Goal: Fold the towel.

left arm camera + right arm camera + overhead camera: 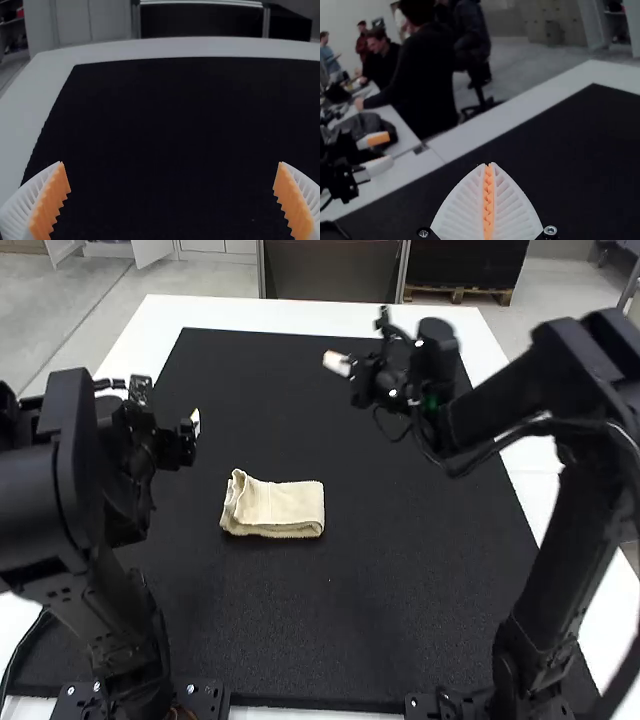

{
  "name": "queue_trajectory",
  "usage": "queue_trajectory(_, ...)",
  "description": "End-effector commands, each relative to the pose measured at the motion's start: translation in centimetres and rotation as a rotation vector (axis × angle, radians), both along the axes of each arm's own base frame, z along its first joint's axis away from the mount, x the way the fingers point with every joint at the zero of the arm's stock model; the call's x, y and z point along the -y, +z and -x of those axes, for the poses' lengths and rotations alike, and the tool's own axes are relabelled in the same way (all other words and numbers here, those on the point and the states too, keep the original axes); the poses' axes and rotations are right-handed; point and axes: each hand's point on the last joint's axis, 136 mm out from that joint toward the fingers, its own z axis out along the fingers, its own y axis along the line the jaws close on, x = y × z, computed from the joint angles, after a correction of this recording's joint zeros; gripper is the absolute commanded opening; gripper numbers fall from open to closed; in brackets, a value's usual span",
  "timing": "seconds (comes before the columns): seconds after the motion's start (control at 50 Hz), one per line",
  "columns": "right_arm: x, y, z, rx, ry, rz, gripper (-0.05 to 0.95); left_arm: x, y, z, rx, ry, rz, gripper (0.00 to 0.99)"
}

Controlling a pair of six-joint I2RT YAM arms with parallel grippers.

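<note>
My white, ribbed, orange-padded left pincer gapes wide and empty; my matching right pincer is closed on nothing. Toward seven o'clock from the latter in the high view, the folded, oblong cream cloth towel lies on the flat black mat.

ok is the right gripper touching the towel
Apart: the high view shows a wide stretch of black mat between the right gripper and the folded towel.

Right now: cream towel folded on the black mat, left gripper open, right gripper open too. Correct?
Not quite: the right gripper is shut, not open; the right wrist view shows its fingers pressed together. The rest holds: left gripper open, cream towel folded on the black mat.
</note>
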Motion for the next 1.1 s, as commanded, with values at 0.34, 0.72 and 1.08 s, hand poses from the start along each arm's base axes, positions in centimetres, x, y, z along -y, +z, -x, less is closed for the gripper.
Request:
queue_trajectory(0.34, 10.7, 9.3, 3.9, 0.193, -0.202, -0.106, -0.02, 2.9, 7.5, 1.3, 0.177, -0.059, -0.012, 0.959)
queue_trajectory(0.72, 15.2, 10.2, 8.8, 0.206, -0.249, -0.132, -0.02, 5.5, 13.2, 5.5, 0.334, -0.096, 0.001, 0.959)
queue_trajectory(1.08, 17.6, 9.3, 9.7, 0.249, -0.324, -0.138, 0.39, 6.2, 15.6, 7.9, 0.509, -0.112, -0.076, 0.959)
